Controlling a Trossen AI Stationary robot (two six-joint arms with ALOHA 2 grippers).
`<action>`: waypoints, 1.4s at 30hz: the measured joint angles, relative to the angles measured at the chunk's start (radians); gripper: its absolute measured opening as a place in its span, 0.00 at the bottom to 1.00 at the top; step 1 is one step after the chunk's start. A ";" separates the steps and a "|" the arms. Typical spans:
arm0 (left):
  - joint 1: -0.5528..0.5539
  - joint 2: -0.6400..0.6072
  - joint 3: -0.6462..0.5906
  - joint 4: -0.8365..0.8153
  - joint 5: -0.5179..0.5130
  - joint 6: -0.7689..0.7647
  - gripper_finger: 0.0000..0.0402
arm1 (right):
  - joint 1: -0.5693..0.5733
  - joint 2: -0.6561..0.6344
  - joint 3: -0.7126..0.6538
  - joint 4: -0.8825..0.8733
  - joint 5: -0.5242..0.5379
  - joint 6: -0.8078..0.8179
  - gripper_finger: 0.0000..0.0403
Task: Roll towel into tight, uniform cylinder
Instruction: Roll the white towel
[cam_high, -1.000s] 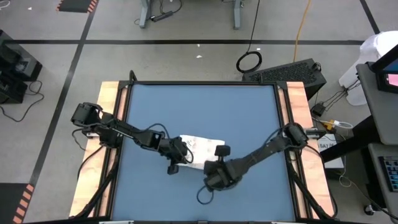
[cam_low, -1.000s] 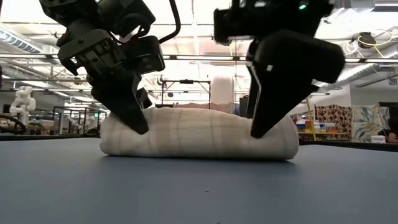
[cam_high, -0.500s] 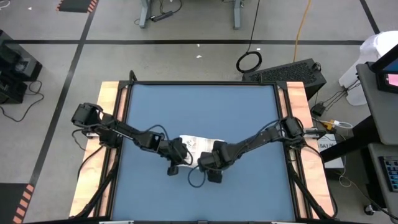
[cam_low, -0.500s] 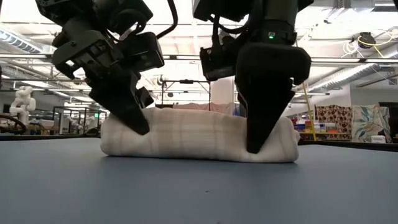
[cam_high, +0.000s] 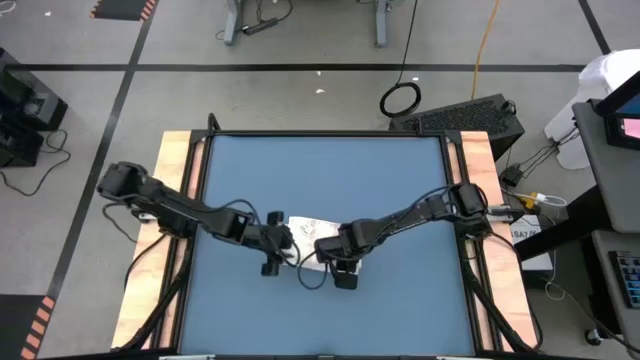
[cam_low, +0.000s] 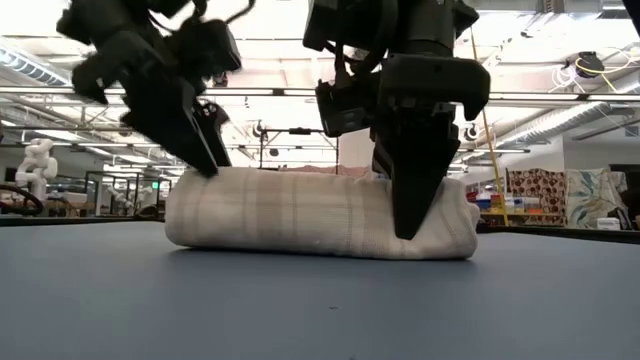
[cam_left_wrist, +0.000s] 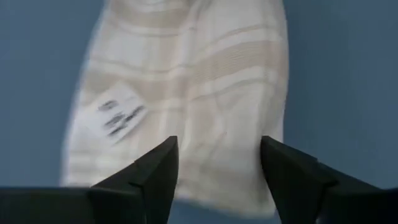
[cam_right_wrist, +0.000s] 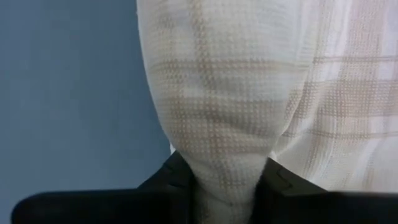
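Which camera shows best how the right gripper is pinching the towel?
The right wrist view: the right gripper squeezes a fold of the towel between its fingers. The low view shows it from the side at the roll's end; the high view hides it under the arm.

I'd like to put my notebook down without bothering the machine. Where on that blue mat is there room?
The mat is bare across its far half, up to the far edge, and along the near strip in front of the towel. The middle is crowded: the left gripper and right gripper meet over the towel.
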 joint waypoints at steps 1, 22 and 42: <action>0.000 -0.029 0.000 -0.031 -0.010 -0.001 0.57 | -0.006 0.000 0.000 0.001 -0.009 -0.002 0.19; -0.286 0.081 -0.055 0.226 -0.304 0.112 0.57 | -0.169 0.007 -0.003 0.079 -0.302 -0.210 0.25; -0.231 0.152 -0.054 0.271 -0.409 0.137 0.85 | -0.202 0.007 -0.003 0.097 -0.457 -0.225 0.25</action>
